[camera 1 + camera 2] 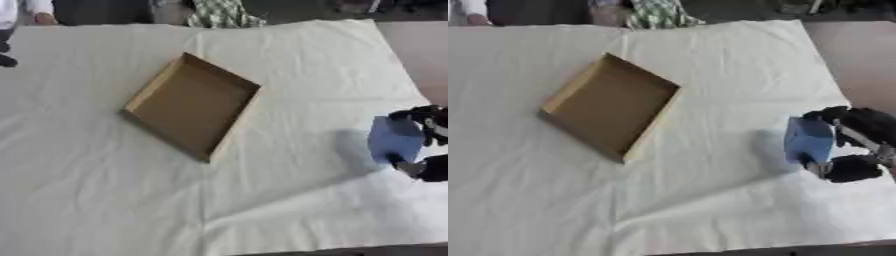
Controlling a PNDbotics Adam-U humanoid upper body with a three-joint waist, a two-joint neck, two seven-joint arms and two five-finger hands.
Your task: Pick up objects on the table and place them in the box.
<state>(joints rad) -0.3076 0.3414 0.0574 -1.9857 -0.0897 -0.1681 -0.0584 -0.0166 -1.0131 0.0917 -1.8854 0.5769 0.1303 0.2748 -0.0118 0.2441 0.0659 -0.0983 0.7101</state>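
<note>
A shallow brown cardboard box [191, 105] lies open and tilted at the middle of the white-covered table; nothing shows inside it. At the right edge my right hand [857, 145] is shut on a blue block-shaped object [808, 140], with fingers above it and the thumb below. The blue object seems to hang a little above the cloth and throws a shadow to its left. The fingertips of my left hand show at the left edge of the left eye view.
A white cloth [105, 190] covers the table, creased down the middle. The bare brown tabletop [859, 55] shows at the far right. People stand at the far edge, away from the box.
</note>
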